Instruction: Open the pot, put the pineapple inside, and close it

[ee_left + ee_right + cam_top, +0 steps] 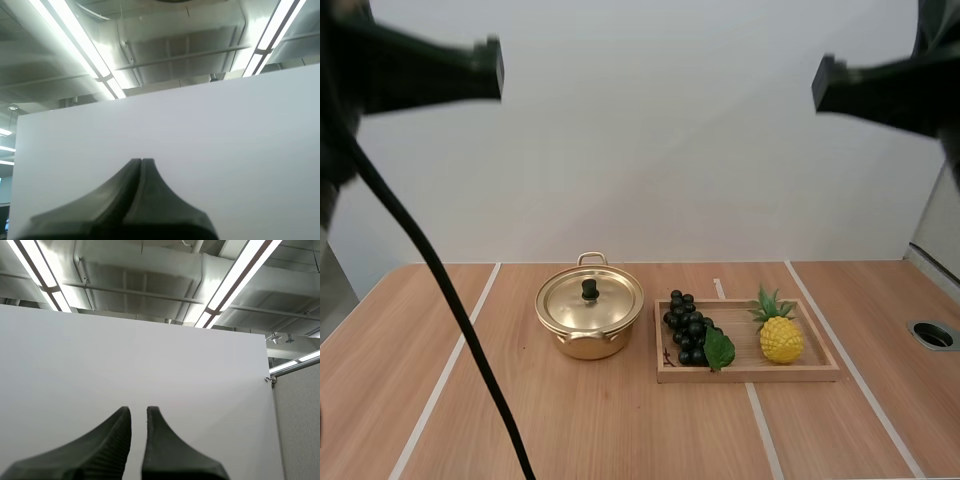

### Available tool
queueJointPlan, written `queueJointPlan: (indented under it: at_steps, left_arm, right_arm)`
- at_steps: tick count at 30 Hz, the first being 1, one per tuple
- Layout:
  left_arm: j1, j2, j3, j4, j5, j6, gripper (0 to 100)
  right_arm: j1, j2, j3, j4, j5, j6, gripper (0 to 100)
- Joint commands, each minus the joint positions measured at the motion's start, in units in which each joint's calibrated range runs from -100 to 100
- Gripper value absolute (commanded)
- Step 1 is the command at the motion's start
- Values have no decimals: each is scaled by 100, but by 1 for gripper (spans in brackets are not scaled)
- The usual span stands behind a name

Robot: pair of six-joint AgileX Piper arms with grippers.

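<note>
Tabletop scene with both arms raised. The gold pot [588, 335] stands on the wooden table [520, 420]. Its lid [610, 305] sits flat on the rim, with the black knob [589, 290] at the lid's middle. A loop handle [591, 258] shows at the pot's far side. Just right of the pot lies a shallow wooden tray [750, 375], separated from the pot by a narrow strip of table. In the tray's end nearer the pot is a bunch of dark grapes [686, 325]. A green leaf [719, 348] lies on the side of the bunch turned away from the pot. In the end farther from the pot is the yellow pineapple [780, 338], green crown on its far side, apart from the grapes and outside the pot. Farther right of the pot than the tray, a round opening [933, 335] is set into the table. The left arm [410, 70] and the right arm [890, 90] are held high above the pot, one to each side, well apart from it. Left gripper [142, 161]: fingers pressed together as one dark wedge, holding nothing, before a white panel [225, 150]. Right gripper [138, 410]: fingers slightly apart, a narrow gap between their ribbed inner faces, nothing between them.
</note>
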Motion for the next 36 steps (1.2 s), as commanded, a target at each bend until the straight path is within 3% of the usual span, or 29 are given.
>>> queueJointPlan:
  at_steps: [1,9,14,17,21,30,36]
  left_arm:
    - [-13,556,-940,-136,852,-177,0]
    - [-13,2094,-3182,-113,4339,-281,0]
    - [-13,2748,-3792,-43,4902,-281,0]
    - [-13,3048,-3924,13,5066,-281,0]
    - [3,3419,-3975,28,5290,-281,0]
    - [80,4489,-3992,39,7257,-219,0]
    - [80,5241,-3992,27,7609,565,0]
  right_arm:
    - [-98,551,-901,37,1436,-63,21]
    - [-294,2017,-2636,-267,3599,140,3]
    - [-294,2826,-3351,-1572,4690,1476,0]
    - [-294,3258,-3647,-2124,5117,1805,0]
    - [-294,3824,-3928,-2172,5839,1805,0]
    - [-294,4800,-4066,-2149,7606,1542,0]
    - [-294,5222,-4066,-1926,9083,1383,0]
